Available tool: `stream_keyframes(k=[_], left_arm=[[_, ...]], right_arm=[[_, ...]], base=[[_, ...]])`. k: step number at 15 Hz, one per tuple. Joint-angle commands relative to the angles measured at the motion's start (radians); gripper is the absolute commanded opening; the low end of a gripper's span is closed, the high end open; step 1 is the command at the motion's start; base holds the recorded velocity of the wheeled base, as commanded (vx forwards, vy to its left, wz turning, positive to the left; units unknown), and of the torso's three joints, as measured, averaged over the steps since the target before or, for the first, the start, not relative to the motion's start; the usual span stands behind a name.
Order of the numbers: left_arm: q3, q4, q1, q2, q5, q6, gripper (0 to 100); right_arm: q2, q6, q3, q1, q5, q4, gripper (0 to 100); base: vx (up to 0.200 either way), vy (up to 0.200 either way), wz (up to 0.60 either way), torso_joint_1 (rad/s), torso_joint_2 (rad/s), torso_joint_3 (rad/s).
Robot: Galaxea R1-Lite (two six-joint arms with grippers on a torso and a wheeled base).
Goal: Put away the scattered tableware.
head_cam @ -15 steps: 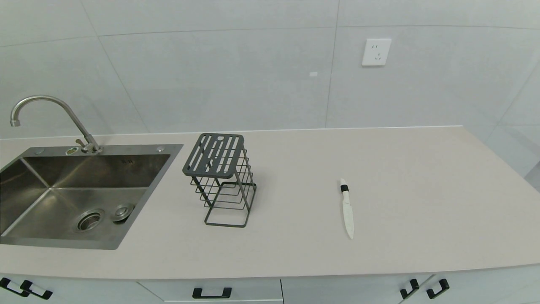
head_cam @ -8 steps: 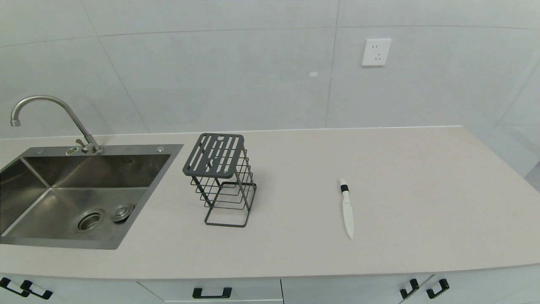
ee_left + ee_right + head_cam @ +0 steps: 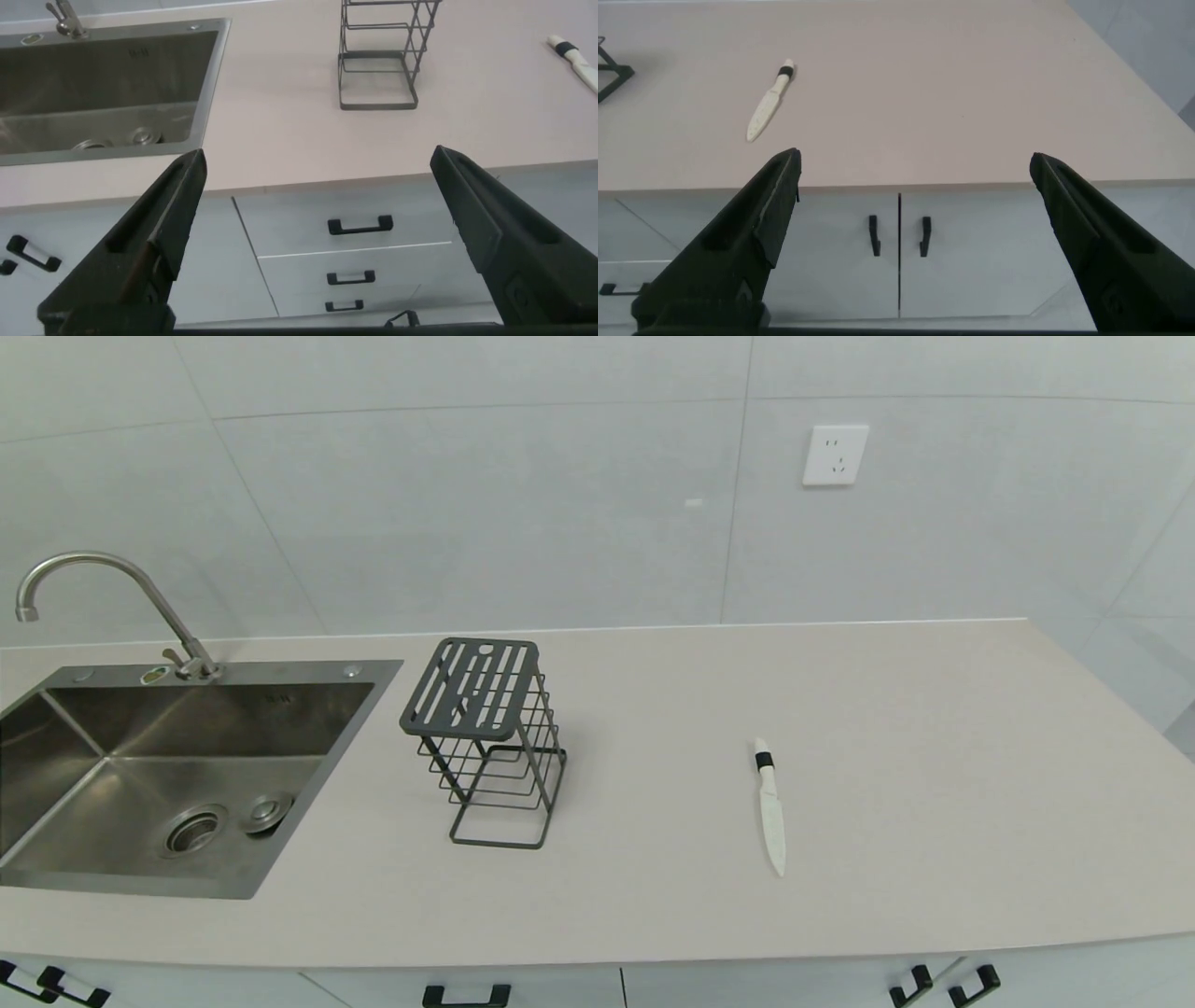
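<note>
Knife (image 3: 770,807) flat on counter (image 3: 934,728) | rack (image 3: 471,683) upright | left jaws apart | right jaws apart

Counter (image 3: 887,709): wire rack (image 3: 485,747) nr sink (image 3: 215,719), knife (image 3: 770,807) flat, well apart.

You can see a pale counter (image 3: 934,756) running along a grey tiled wall (image 3: 467,504). On the left side a shiny metal sink (image 3: 233,669) is set into it, with a round drain (image 3: 194,832) in the bottom and a bent tap (image 3: 191,658) behind. A white socket (image 3: 836,455) sits up on the wall. Under the counter are white drawers (image 3: 308,245) with black handles (image 3: 360,225).
</note>
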Motion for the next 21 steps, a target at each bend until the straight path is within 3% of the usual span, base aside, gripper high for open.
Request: stream_keyframes(k=[1,7,9,10,11,12,13,14,16,21], left_arm=[[0.0,0.0,0.0,0.001,0.0,-0.002,100],[0.0,0.0,0.0,0.001,0.0,-0.02,100],[0.0,0.0,0.0,0.001,0.002,-0.032,100],[0.0,0.0,0.0,0.001,0.002,-0.031,100],[0.0,0.0,0.0,0.001,0.002,-0.031,100],[0.0,0.0,0.0,0.001,0.002,-0.032,100],[0.0,0.0,0.0,0.001,0.002,-0.032,100],[0.0,0.0,0.0,0.001,0.002,-0.032,100],[0.0,0.0,0.0,0.001,0.005,-0.037,100],[0.0,0.0,0.0,0.001,0.006,-0.037,100]], right_arm=[[0.001,0.0,0.0,0.0,-0.001,0.0,100],[0.001,-0.008,0.0,0.0,0.012,-0.008,100],[0.001,-0.005,0.0,0.0,0.051,-0.08,100],[0.001,-0.003,0.0,0.002,0.084,-0.155,100],[0.001,-0.003,-0.006,0.002,0.2,-0.189,100],[0.001,0.0,-0.015,0.002,0.245,-0.189,100],[0.066,0.051,-0.057,0.014,0.401,-0.178,100],[0.15,0.052,-0.08,0.025,0.493,-0.177,100],[0.359,0.049,-0.138,0.034,0.604,-0.181,100],[0.808,0.04,-0.299,0.098,0.634,-0.183,100]], base=[[0.0,0.0,0.0,0.242,0.0,0.222],[0.0,0.0,0.0,0.161,-0.01,0.136],[0.0,0.0,0.0,0.0,0.0,0.0],[0.0,0.0,0.0,0.0,0.0,0.0],[0.0,0.0,0.0,0.0,0.0,0.0],[0.0,0.0,0.0,0.0,0.0,0.0],[0.0,0.0,0.0,0.0,0.0,0.0],[0.0,0.0,0.0,0.0,0.0,0.0],[0.0,0.0,0.0,0.0,0.0,0.0],[0.0,0.0,0.0,0.0,0.0,0.0]])
